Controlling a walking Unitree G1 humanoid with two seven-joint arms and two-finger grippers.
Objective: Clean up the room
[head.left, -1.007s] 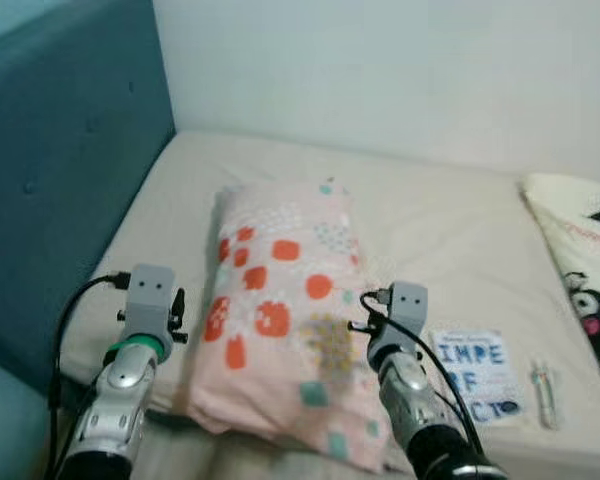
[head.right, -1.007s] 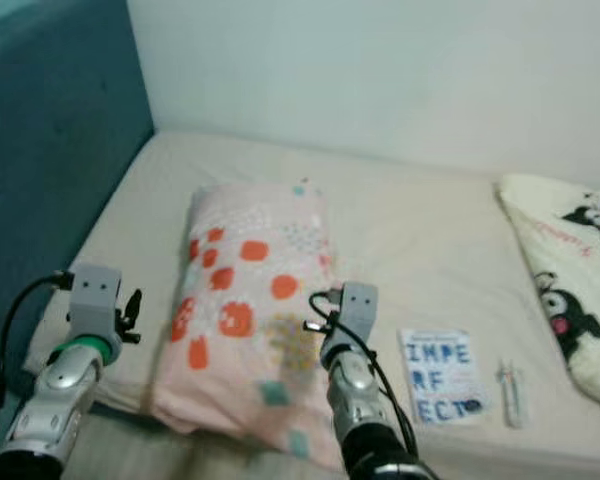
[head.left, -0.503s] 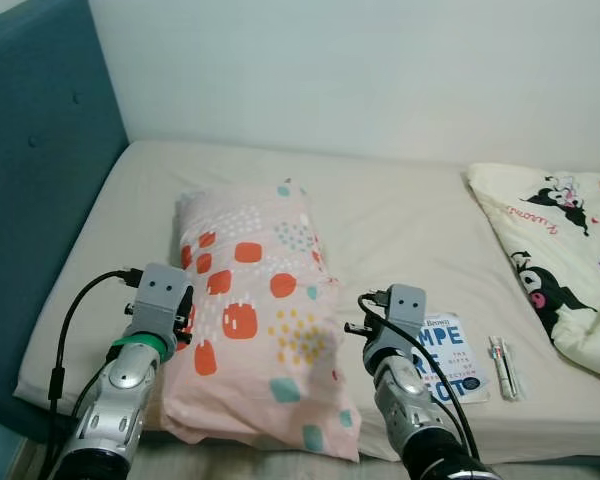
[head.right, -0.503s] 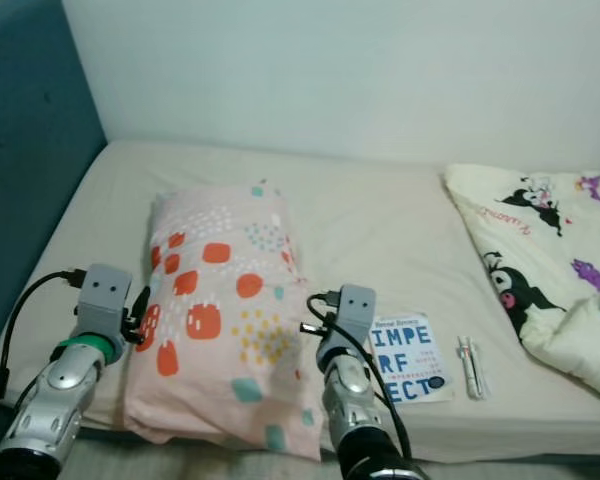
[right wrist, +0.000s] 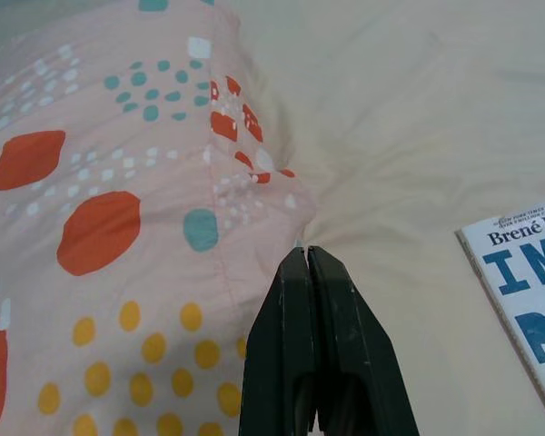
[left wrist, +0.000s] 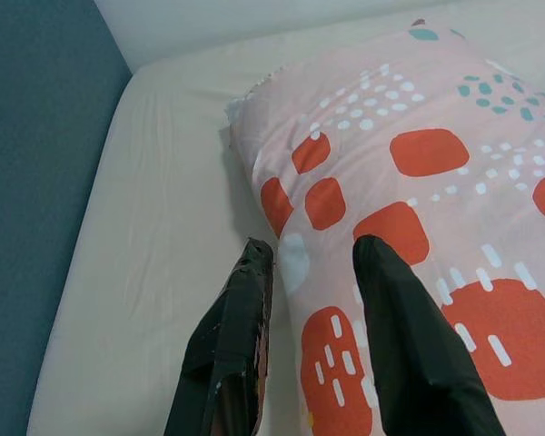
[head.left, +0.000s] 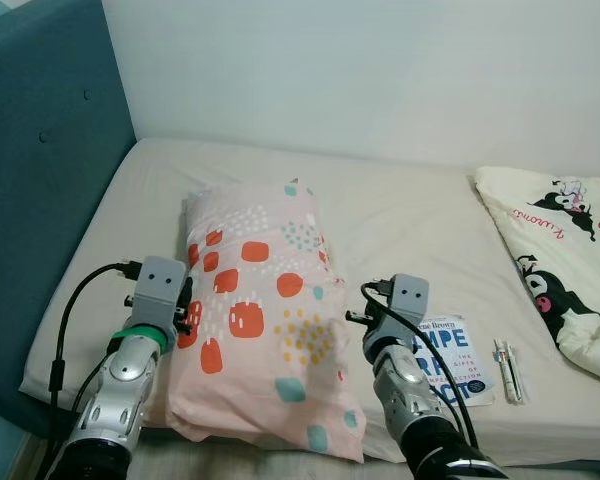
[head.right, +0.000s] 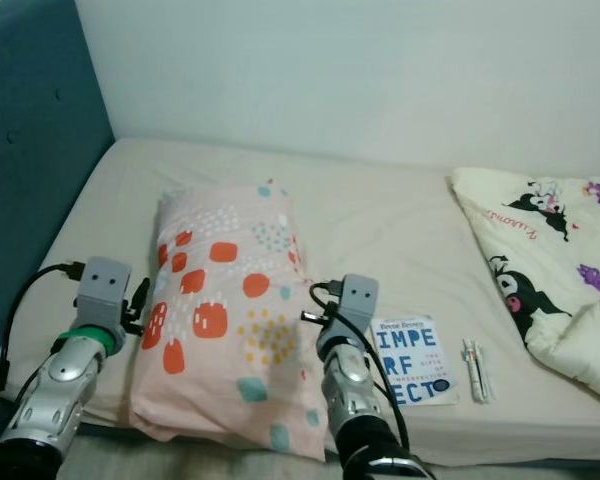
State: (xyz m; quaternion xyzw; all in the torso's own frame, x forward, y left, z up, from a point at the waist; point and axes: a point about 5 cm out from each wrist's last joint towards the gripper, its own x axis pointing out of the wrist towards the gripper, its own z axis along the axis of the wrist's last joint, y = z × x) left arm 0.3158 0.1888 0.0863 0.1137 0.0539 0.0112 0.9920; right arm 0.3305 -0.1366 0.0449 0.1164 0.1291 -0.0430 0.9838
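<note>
A pink pillow (head.left: 265,310) with orange and teal spots lies lengthwise on the beige bed (head.left: 400,215). My left gripper (left wrist: 315,250) is open at the pillow's left edge, one finger (left wrist: 395,318) over the pillow and the other (left wrist: 232,336) over the sheet. Shut with nothing between its fingers, my right gripper (right wrist: 304,252) points at the pillow's right edge (right wrist: 254,218). A white book (head.left: 448,358) with blue letters lies right of that arm. A pen (head.left: 507,370) lies beside the book.
A cream cartoon-print blanket (head.left: 565,265) is bunched at the bed's right side. A teal padded headboard (head.left: 40,200) stands along the left, and a white wall (head.left: 380,70) runs behind the bed. The bed's front edge (head.left: 540,445) is just below my arms.
The camera has drawn back and swung, so the blanket shows more. Both grippers stay at the pillow's two sides. The pillow, book and pen have not moved on the bed.
</note>
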